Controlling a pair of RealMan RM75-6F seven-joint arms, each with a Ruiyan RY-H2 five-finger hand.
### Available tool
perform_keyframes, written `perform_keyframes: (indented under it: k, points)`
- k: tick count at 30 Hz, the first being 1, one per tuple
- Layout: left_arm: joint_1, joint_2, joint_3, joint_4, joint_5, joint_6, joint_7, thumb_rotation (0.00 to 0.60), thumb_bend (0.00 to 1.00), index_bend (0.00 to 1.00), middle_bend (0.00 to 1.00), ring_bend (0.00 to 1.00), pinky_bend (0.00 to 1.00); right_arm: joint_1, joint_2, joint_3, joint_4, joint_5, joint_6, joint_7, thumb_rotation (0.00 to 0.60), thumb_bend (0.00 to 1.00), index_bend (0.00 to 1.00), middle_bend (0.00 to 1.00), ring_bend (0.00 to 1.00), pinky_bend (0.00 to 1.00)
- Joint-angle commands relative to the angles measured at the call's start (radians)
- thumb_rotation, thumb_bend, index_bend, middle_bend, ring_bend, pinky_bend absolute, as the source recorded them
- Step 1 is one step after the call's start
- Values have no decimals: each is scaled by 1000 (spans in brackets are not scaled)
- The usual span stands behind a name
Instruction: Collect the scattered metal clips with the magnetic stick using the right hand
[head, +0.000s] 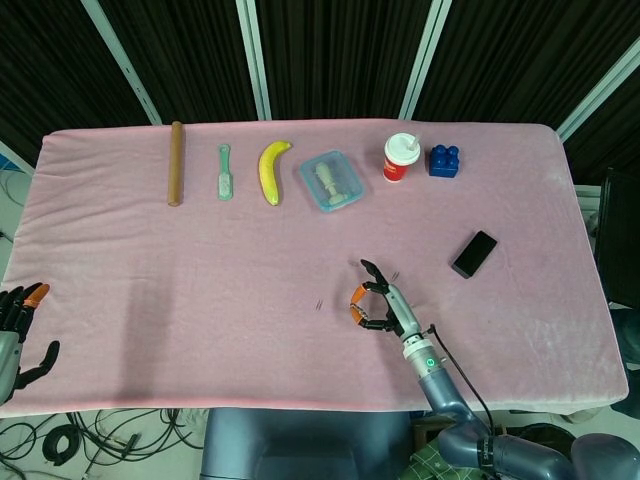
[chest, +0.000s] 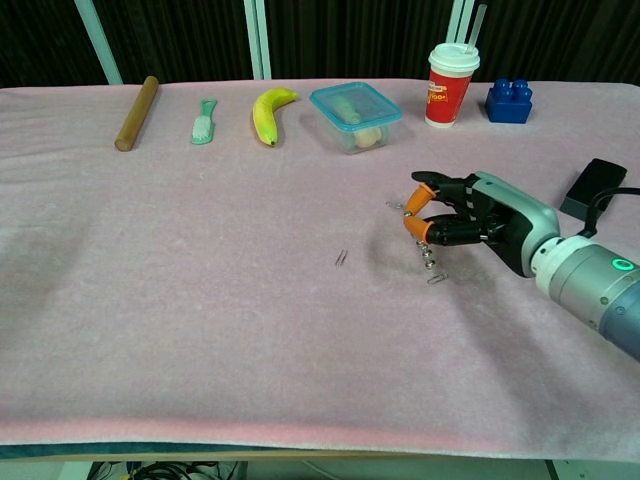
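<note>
Right robot hand (chest: 455, 220) pinches the magnetic stick (chest: 428, 257), tip down. It hangs just above a clip (chest: 437, 279), right of centre, to attract it.
</note>
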Motion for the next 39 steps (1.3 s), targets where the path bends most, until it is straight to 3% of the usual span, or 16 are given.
perform_keyframes:
  k: [1, 30, 39]
  points:
    - [0, 0, 0, 0, 0, 0, 0, 600, 421, 72, 74, 0, 0, 0, -3, -4, 7, -2, 1, 6, 600, 388, 651, 0, 0, 168]
    - [1, -4, -2, 1, -1, 4, 9, 600, 420, 72, 75, 0, 0, -7, -20, -27, 66, -12, 9, 53, 600, 388, 655, 0, 0, 168]
    - [1, -3, -2, 1, -1, 3, 8, 600, 421, 72, 76, 0, 0, 4, -4, -11, 40, -25, 29, 46, 600, 388, 655, 0, 0, 168]
